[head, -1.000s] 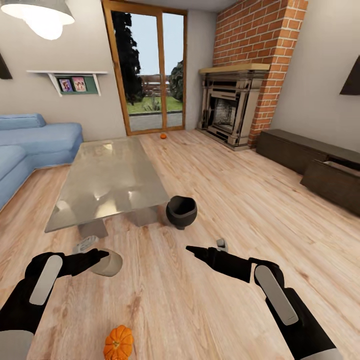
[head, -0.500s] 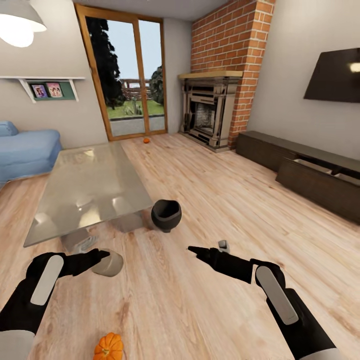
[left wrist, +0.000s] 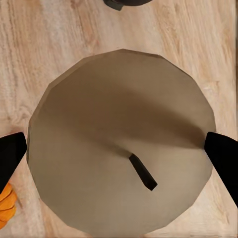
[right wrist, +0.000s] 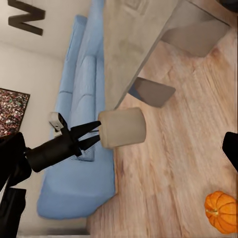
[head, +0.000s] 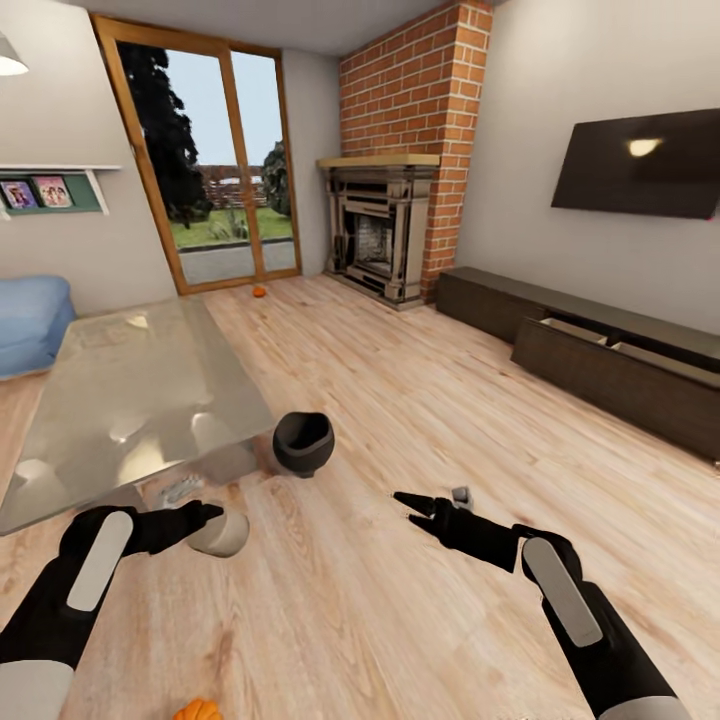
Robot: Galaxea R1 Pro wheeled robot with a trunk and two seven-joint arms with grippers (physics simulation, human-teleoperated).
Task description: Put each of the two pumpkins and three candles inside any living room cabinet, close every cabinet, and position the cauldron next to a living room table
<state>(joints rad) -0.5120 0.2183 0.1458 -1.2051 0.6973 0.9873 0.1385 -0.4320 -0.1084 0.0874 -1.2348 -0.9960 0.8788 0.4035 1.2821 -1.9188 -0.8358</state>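
— What's the biggest thing near you?

— The cabinet (head: 600, 365) along the right wall, under the TV (head: 640, 163), with a drawer front standing out from it. Next, the glass table (head: 120, 390) ahead on my left, with the sofa (head: 30, 320) behind it.

— And the cauldron?

— The cauldron (head: 303, 443) stands on the wood floor (head: 420, 400) just beside the table's near right corner.

— Pumpkins?

— One pumpkin (head: 259, 291) lies far off by the glass door (head: 215, 165); another pumpkin (right wrist: 222, 212) is on the floor close to me.

— Your hands?

— My left gripper (head: 214, 517) is clamped around a candle (left wrist: 121, 141), a fingertip on each side. My right gripper (head: 408, 501) holds nothing, its fingers slightly spread above the floor.
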